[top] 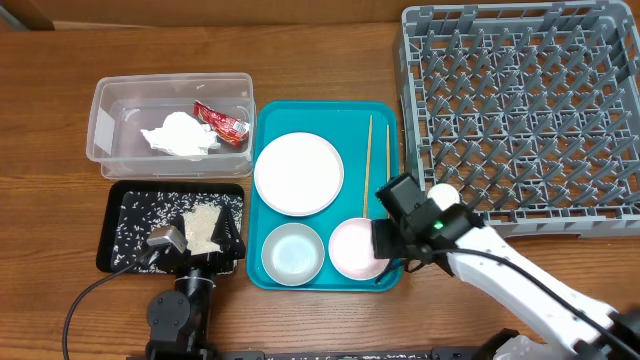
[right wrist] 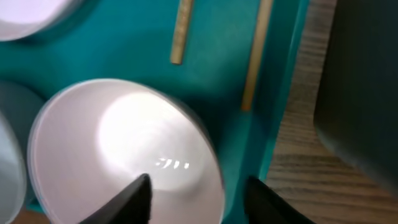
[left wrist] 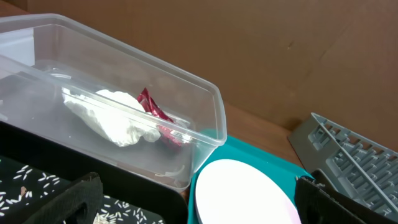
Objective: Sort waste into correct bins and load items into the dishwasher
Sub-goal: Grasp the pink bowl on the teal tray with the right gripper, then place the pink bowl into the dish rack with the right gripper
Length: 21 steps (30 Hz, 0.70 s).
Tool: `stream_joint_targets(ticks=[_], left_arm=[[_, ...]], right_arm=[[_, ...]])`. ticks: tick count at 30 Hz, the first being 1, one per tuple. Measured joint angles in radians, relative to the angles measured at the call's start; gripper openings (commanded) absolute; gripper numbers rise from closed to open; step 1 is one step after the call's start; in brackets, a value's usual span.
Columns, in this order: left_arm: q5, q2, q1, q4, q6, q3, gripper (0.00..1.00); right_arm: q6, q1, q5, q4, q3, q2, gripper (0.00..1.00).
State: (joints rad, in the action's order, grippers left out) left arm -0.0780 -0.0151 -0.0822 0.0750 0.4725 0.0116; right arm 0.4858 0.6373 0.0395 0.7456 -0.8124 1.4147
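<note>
My right gripper [top: 386,246] [right wrist: 202,196] is open and straddles the right rim of the pink bowl [top: 352,248] [right wrist: 118,149], one finger inside, one outside. The bowl stands on the teal tray [top: 320,110] beside the grey-white bowl [top: 292,252], the round plate [top: 298,172] [left wrist: 242,193] and two chopsticks [top: 368,165] [right wrist: 181,31]. My left gripper [top: 198,242] [left wrist: 199,205] is open and empty over the black tray [top: 115,250] of rice grains [top: 150,215]. The clear tub [top: 110,150] [left wrist: 205,124] holds the white napkin [top: 178,135] [left wrist: 112,121] and the red wrapper [top: 222,122] [left wrist: 154,112].
The grey dish rack [top: 520,110] [left wrist: 354,155] stands at the back right with nothing in it, its left edge close to the teal tray. Bare wooden table [top: 60,200] lies left of the bins and in front of the rack.
</note>
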Motion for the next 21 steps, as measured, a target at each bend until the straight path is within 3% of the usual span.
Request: stream_joint_targets(ticks=[3, 6, 9, 17, 21], left_arm=[[0.000, 0.000, 0.000, 0.000, 0.000, 0.000, 1.00], [0.000, 0.000, 0.000, 0.000, 0.000, 0.000, 1.00], [0.000, 0.000, 0.000, 0.000, 0.000, 0.000, 1.00], [0.000, 0.000, 0.000, 0.000, 0.000, 0.000, 1.00], [0.000, 0.000, 0.000, 0.000, 0.000, 0.000, 1.00]], right_arm=[[0.004, 0.000, -0.009, 0.000, 0.011, 0.055, 0.36], [0.005, 0.000, -0.016, 0.011, 0.013, 0.069, 0.14], [0.002, 0.000, -0.019, 0.024, 0.013, 0.069, 0.06], [-0.007, 0.000, -0.100, 0.178, -0.093, -0.056, 0.04], [-0.014, -0.008, -0.353, 0.211, -0.246, -0.206, 0.04]])
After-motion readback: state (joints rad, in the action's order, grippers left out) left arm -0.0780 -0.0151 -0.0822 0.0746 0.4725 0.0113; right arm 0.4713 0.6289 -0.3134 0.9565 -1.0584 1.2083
